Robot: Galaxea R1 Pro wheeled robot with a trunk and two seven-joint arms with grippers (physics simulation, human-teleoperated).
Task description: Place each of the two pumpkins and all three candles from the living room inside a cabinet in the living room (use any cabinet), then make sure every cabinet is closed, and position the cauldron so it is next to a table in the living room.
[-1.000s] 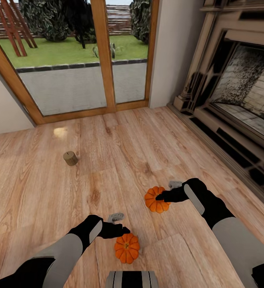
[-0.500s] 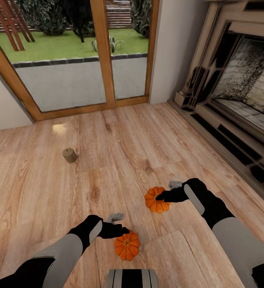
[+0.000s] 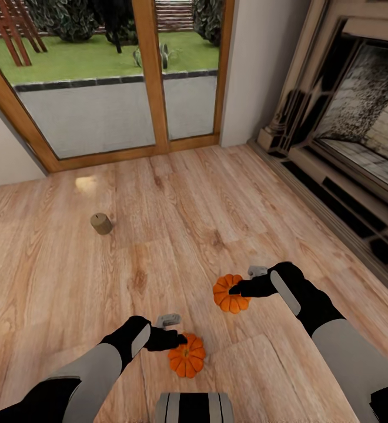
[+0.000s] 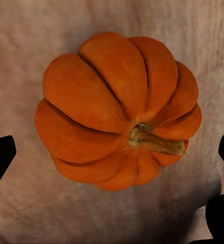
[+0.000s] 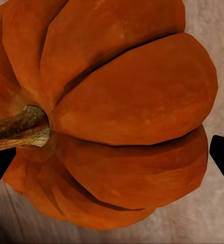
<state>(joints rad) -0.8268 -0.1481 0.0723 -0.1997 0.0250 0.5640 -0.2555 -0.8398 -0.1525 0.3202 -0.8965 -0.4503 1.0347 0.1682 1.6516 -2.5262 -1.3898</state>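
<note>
While the left arm's fingers spread open over a pumpkin and the right arm's hold another, a candle (image 3: 101,223) stands on the wooden floor (image 3: 176,223).

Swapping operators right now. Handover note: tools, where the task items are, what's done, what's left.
Left tool: open, fingers either side of the near pumpkin; wrist view shows gaps on both sides, no grip.
Right tool: holding the far pumpkin, which looms close in its wrist view.
The near pumpkin sits on the wood floor. One candle stands upright on the floor ahead to the left, towards the glass doors.
Done: nothing stowed, by what shows.
Left: grasp the near pumpkin, put both pumpkins and three candles in a cabinet, close cabinets, set the cauldron beside the table.
</note>
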